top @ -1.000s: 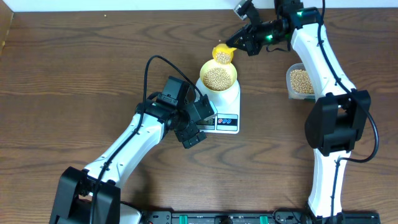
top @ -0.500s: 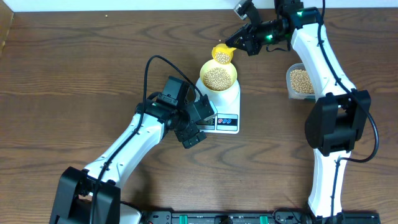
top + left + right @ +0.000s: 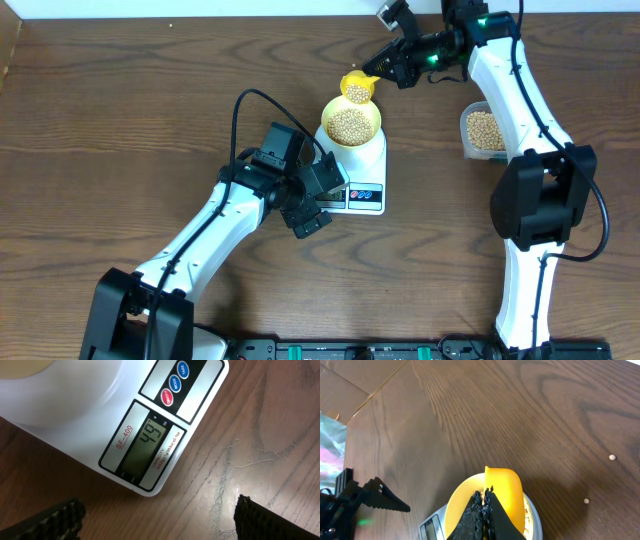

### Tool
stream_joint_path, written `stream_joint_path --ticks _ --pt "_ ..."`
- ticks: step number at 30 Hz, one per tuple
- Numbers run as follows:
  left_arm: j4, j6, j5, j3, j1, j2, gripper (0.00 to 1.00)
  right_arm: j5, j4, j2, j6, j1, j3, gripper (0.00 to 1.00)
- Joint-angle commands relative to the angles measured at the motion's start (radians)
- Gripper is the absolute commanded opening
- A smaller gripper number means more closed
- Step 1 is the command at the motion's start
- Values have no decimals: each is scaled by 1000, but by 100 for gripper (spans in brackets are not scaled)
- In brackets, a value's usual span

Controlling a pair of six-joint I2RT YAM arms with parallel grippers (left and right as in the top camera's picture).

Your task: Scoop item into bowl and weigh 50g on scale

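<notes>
The pale yellow bowl (image 3: pixel 351 123) full of tan beans (image 3: pixel 349 125) stands on the white scale (image 3: pixel 372 160). The scale's display (image 3: pixel 143 449) reads 49 in the left wrist view. My right gripper (image 3: pixel 385 68) is shut on the handle of a yellow scoop (image 3: pixel 357 87), held just above the bowl's far rim, with beans in it. In the right wrist view the scoop (image 3: pixel 503 492) hangs over the bowl (image 3: pixel 457 505). My left gripper (image 3: pixel 322 196) is open and empty beside the scale's front left corner, its fingertips (image 3: pixel 160 515) apart over bare wood.
A clear tub of beans (image 3: pixel 483 132) sits to the right of the scale, beside my right arm. Two loose beans (image 3: pixel 612 458) lie on the wood beyond the bowl. The table's far edge runs along the top of the overhead view.
</notes>
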Motion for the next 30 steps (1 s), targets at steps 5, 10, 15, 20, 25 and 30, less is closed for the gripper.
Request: stream_joint_path --ticks 5,10,15,20,25,30 --pt "-3 10 12 -2 3 -3 98 -27 -1 -34 11 8 11 2" --pt "-3 10 13 -2 3 -3 98 -47 0 -34 12 3 11 1" --pt "-3 10 12 -2 3 -3 98 -107 0 -34 12 -6 11 1" --pt "-3 10 12 -2 3 -3 98 -108 0 -34 11 -13 11 2" --pt "-3 10 12 -2 3 -3 98 -109 4 -34 11 -18 11 1" --pt "-3 10 12 -2 3 -3 98 -108 18 -34 11 -19 11 1"
